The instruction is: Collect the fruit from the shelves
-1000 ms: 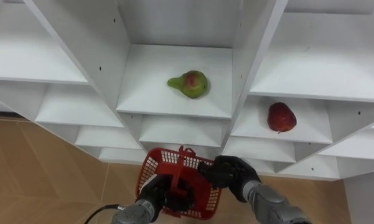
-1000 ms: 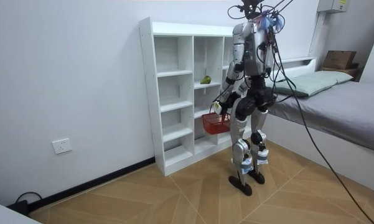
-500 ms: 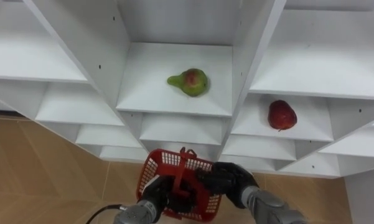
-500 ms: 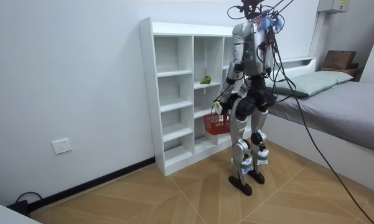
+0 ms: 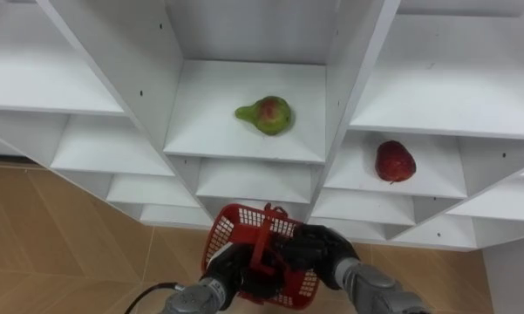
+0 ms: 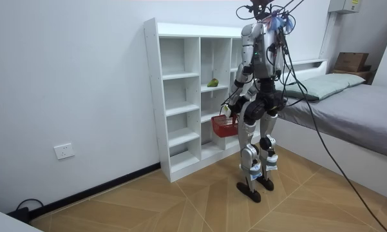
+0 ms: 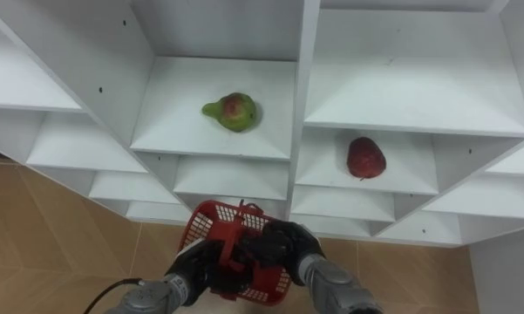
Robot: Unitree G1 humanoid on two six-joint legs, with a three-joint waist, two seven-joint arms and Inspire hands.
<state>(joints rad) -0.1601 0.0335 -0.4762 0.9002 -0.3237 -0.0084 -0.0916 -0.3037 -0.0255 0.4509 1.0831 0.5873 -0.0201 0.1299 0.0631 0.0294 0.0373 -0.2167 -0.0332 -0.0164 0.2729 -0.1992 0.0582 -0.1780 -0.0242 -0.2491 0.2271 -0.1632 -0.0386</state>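
White closet [image 5: 131, 70] fills the scene, a tall unit of open compartments against the wall, and the robot stands upright right in front of it on the wood floor [image 6: 180, 200]. Off to the room view's right, behind the robot, there's a bed [image 6: 348, 103] with grey covers.

Down low, between the robot and the shelves, sits the red basket [image 5: 227, 237], a plastic mesh one with its handle standing up. It's held in the air at about thigh height, and nothing can be seen inside it.

Now the fruit, both pieces on the shelves. The pear [image 5: 266, 115], green with a red blush, lies on its side in the middle column's compartment. The red fruit [image 5: 394, 162] rests one shelf lower, in the column to the right, well apart from the pear.

The left hand [image 5: 232, 267] comes up from the lower left with its fingers curled round the basket's handle. The right hand [image 5: 312, 248] is right at the basket's top, just beside the handle, but whether it actually grips can't be told from here
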